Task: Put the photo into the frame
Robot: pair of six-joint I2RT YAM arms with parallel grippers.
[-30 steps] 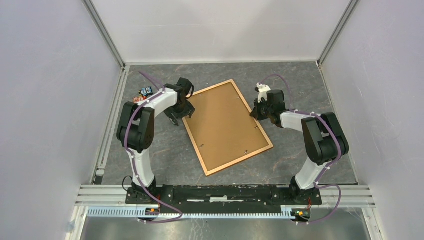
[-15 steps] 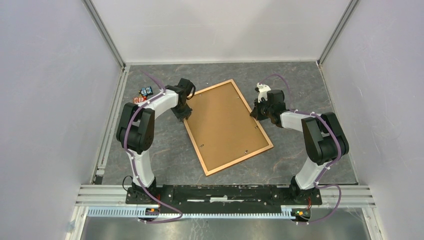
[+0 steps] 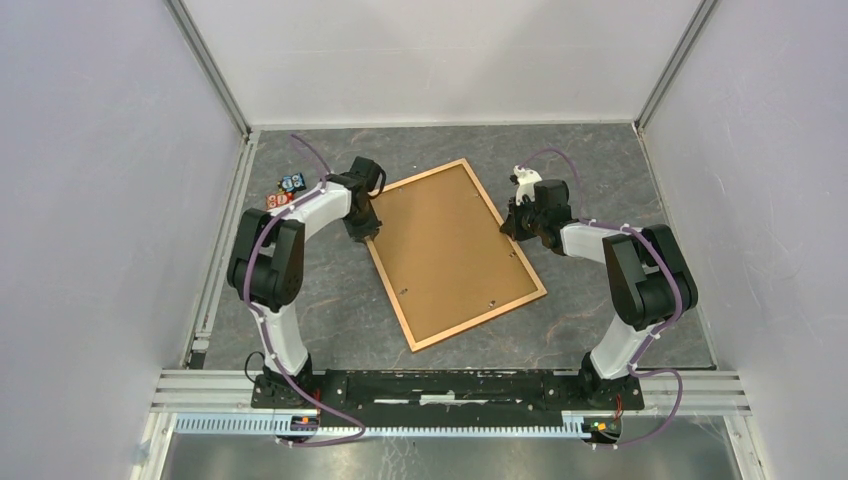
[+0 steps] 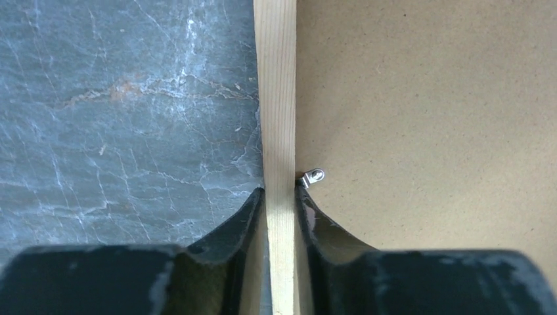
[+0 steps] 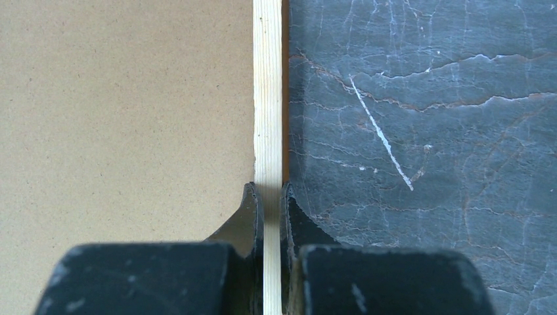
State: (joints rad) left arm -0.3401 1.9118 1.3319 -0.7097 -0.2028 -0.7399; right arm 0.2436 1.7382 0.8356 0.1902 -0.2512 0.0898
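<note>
1. Thin light-brown wooden rectangular picture frame (image 3: 455,255): lies flat and askew on the dark marbled tabletop (image 3: 600,170), between the two arms, with its plain brown fibreboard back upward.
2. Step in hand, as judged: the left claw is letting go of the frame while the right one holds it. The next move calls for the left claw to open clear of its rail while the right arm stays still, so the thin rails neither slip nor twist.
3. Left claw (image 4: 279,197): black fingers easing open around the frame's left long rail, one outside and one inside. They straddle the wood just beside a small silver metal turn-clip (image 4: 314,176).
4. Right claw (image 5: 271,190): pressed almost together, pinching the opposite long rail.
5. Photo: shows in no view; whether it sits beneath the back cannot be told.
6. Far left: small blue and red objects (image 3: 285,190), too small to identify.
</note>
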